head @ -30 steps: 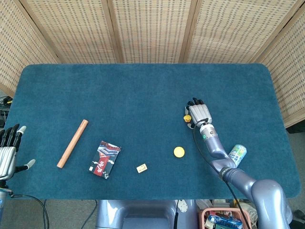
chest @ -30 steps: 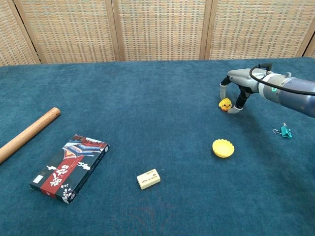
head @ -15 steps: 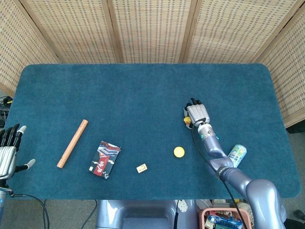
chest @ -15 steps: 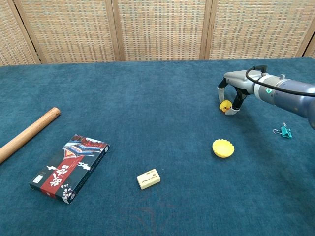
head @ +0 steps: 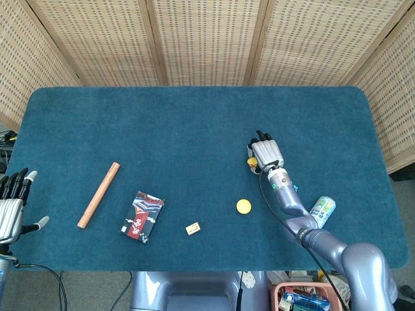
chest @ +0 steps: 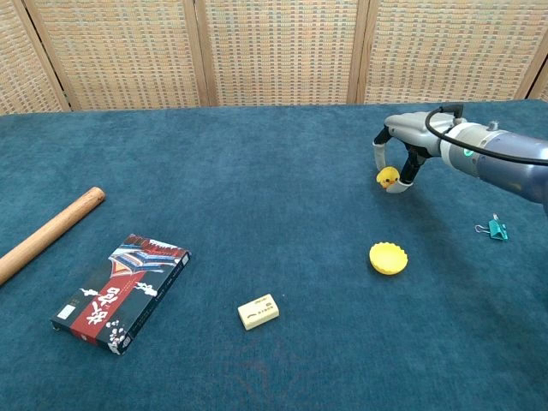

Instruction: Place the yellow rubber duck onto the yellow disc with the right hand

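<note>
Right hand (chest: 400, 154): fingers curled down around the yellow rubber duck (chest: 388, 178), gripping it, palm facing the table, forearm reaching in from the right edge. Duck sits beyond the yellow disc (chest: 388, 258), apart from it. Left hand (head: 11, 207): fingers spread, holding nothing, at the table's left edge.

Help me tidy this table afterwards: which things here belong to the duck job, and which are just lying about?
Belongs to the job:
- yellow rubber duck, gripped by the right hand
- yellow disc

Lying about:
- wooden stick
- patterned box
- eraser
- binder clip
- drink can
</note>
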Robot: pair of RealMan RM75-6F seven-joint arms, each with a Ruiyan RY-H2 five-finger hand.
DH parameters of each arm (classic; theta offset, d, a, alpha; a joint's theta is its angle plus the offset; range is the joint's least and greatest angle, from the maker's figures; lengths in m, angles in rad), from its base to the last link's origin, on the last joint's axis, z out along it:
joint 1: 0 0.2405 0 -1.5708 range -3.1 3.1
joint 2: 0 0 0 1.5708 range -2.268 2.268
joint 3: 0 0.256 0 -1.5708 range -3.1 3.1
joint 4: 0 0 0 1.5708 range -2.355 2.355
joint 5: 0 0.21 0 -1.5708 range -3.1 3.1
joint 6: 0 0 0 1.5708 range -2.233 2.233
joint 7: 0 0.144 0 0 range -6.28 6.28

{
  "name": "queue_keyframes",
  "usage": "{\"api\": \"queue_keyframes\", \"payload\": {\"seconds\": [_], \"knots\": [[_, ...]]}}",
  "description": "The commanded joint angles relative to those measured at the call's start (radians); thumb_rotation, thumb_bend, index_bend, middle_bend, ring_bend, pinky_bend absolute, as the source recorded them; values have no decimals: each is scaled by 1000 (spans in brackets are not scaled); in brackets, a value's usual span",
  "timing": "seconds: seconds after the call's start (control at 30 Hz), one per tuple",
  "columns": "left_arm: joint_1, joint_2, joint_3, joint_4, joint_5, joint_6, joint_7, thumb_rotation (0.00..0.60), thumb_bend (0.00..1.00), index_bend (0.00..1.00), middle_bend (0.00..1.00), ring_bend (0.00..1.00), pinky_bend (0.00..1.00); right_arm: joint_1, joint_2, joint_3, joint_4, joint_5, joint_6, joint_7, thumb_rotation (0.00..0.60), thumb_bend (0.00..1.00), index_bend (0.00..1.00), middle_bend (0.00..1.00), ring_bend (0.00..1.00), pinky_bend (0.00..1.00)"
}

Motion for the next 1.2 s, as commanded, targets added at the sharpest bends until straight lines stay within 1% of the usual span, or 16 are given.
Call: {"api": "queue_keyframes", "payload": {"seconds": [0.03, 0.1, 0.23, 0.37, 0.47, 0.57, 0.7, 0.8, 0.87, 1.2], "knots": [[1, 2, 1, -2, 2, 1, -3, 600, 116, 0, 0, 0, 0, -17, 38, 4, -70, 11, 32, -38, 600, 202, 528, 261, 0, 114], [2, 3, 2, -2, 6, 3, -7, 600, 117, 0, 0, 0, 0, -29, 59, 0, -118, 17, 53, -65, 600, 202, 528, 261, 0, 114], [4, 8, 4, -3, 15, 8, -23, 600, 117, 0, 0, 0, 0, -94, 135, -32, -311, 10, 156, -142, 600, 202, 528, 261, 0, 114], [3, 11, 9, -9, 19, 3, -27, 600, 116, 0, 0, 0, 0, -137, 194, -64, -472, 12, 223, -225, 600, 202, 529, 262, 0, 114], [0, 12, 16, -13, 24, -6, -24, 600, 116, 0, 0, 0, 0, -174, 229, -96, -592, -17, 298, -273, 600, 202, 529, 262, 0, 114], [1, 16, 21, -20, 32, -5, -23, 600, 117, 0, 0, 0, 0, -209, 253, -130, -688, -52, 363, -312, 600, 202, 529, 261, 0, 114], [4, 18, 26, -27, 46, 4, -23, 600, 117, 0, 0, 0, 0, -237, 265, -162, -771, -70, 404, -350, 600, 202, 529, 261, 0, 114], [6, 22, 31, -34, 60, 12, -24, 600, 116, 0, 0, 0, 0, -252, 260, -181, -806, -77, 421, -374, 600, 202, 529, 262, 0, 114], [9, 25, 33, -40, 68, 20, -26, 600, 116, 0, 0, 0, 0, -254, 249, -187, -813, -78, 421, -386, 600, 202, 529, 261, 0, 114], [6, 23, 33, -37, 68, 15, -25, 600, 117, 0, 0, 0, 0, -247, 211, -180, -808, -68, 405, -398, 600, 202, 528, 261, 0, 114]]}}
